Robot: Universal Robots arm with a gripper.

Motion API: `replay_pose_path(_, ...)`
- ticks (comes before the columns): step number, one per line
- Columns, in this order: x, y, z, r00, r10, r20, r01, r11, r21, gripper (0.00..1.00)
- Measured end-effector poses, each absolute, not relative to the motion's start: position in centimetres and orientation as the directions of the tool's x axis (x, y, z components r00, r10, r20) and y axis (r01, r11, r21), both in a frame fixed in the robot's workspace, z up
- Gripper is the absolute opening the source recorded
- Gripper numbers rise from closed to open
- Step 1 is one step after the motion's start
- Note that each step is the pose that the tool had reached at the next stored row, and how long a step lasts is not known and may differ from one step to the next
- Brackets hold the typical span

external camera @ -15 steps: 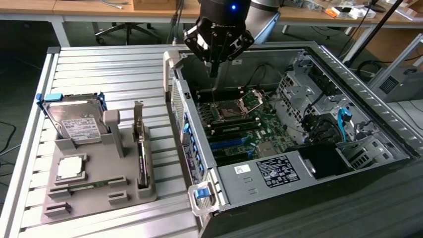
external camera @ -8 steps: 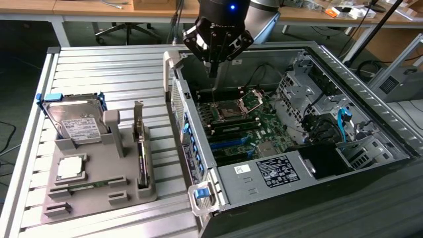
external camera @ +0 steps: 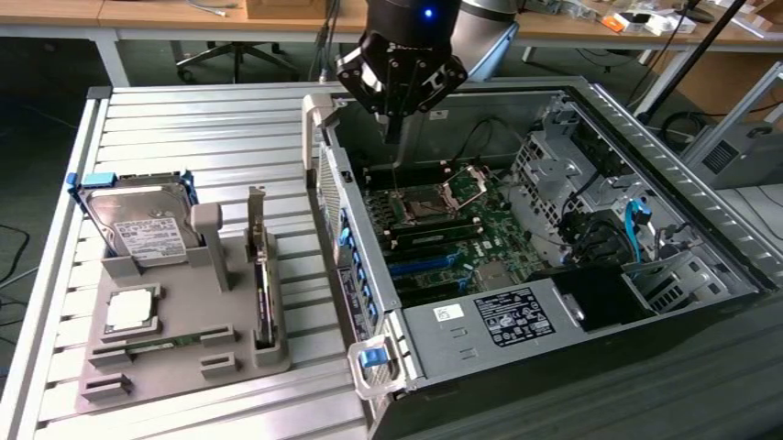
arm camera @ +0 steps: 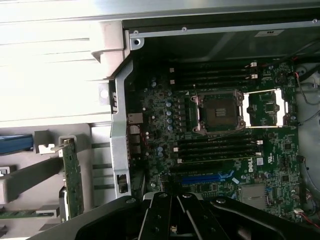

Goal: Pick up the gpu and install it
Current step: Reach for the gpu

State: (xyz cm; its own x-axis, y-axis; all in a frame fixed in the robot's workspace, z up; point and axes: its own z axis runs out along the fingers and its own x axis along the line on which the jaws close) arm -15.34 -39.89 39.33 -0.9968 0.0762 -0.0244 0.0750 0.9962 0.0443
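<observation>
The gpu (external camera: 259, 275) stands on edge in a slot of the grey holder (external camera: 183, 367) on the exterior view's left, its metal bracket strip at the far end. In the wrist view the gpu (arm camera: 74, 176) is a thin green card edge beside the case wall. My gripper (external camera: 393, 126) hangs over the back corner of the open computer case (external camera: 367, 302), above the motherboard (external camera: 459, 229), well apart from the gpu. Its fingers (arm camera: 161, 216) are shut together with nothing between them.
The holder also carries a silver hard drive (external camera: 145, 234), a square processor (external camera: 131, 312) and a narrow memory stick (external camera: 161, 346). Inside the case are the CPU socket (arm camera: 220, 111), memory slots, a blue slot (arm camera: 201, 178) and a silver-grey power supply (external camera: 516, 316). The table is slatted metal.
</observation>
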Motion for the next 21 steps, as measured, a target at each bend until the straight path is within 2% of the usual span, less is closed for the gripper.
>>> replay_pose_path(21, -16.09, -39.89, 39.33, -0.997, 0.076, -0.024, 0.075, 0.996, 0.044, 0.11)
